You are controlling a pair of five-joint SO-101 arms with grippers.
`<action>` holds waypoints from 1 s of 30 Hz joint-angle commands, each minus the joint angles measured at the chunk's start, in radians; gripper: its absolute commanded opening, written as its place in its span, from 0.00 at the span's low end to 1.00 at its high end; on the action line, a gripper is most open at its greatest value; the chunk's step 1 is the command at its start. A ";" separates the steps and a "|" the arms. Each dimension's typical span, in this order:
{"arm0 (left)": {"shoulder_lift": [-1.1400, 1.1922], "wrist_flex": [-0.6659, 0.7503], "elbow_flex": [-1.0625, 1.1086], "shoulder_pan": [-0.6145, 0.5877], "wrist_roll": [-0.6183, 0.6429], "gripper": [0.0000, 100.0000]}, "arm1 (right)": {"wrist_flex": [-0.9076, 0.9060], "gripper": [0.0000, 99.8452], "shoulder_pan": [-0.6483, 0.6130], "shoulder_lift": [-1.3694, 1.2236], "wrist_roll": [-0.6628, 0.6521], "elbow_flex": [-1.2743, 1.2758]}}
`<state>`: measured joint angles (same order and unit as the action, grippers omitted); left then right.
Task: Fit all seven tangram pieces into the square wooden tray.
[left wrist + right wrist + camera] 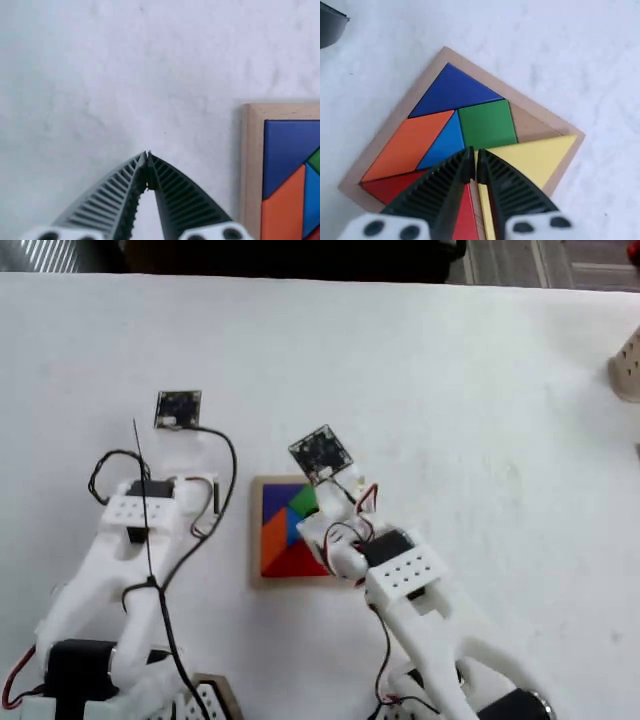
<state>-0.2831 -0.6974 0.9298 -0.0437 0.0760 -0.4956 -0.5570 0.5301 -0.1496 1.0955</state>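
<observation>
Between the two arms, on the near side of the white table (430,370): the square wooden tray (256,540), lying flat. Across its right half in the high view, hiding a good part of the pieces: the right arm (415,585) with its wrist board and wires. Off to the left, clear of the tray: the left arm (110,550). At the far right edge, a pale perforated block (625,365). At the bottom edge, a small wooden slab (222,692).

Far more from the right wrist: dark blue triangle (452,92), green square (487,125), orange piece (407,147), light blue triangle (442,145) and red piece (395,187), all seated. Yellow triangle (530,157) tilted, one corner riding over the rim, with a bare wooden gap (532,127) beside the green. Over the yellow's edge, the right gripper (474,162), jaws nearly touching; possibly nipping that edge, hard to say.

From the left wrist: the left gripper (147,161), tips pressed together on nothing, above bare table near the tray's rim.
</observation>
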 commanded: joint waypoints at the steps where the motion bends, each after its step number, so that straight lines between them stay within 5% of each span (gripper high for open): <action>1: -0.030 0.026 -0.008 -0.008 -0.008 0.02 | 0.168 0.02 0.048 -0.101 0.002 -0.028; 11: -0.028 0.046 -0.005 -0.007 -0.008 0.02 | 0.208 0.02 0.087 -0.291 -0.072 -0.083; 18: -0.028 0.046 -0.005 -0.008 -0.008 0.02 | -0.035 0.02 0.082 -0.173 -0.167 -0.077; 30: -0.030 0.048 -0.006 -0.007 -0.009 0.02 | -0.073 0.02 0.242 0.064 -0.160 -0.008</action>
<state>-0.2831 -0.6713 0.9298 -0.0437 0.0744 -0.5600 -0.3698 0.4933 -0.2984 1.0694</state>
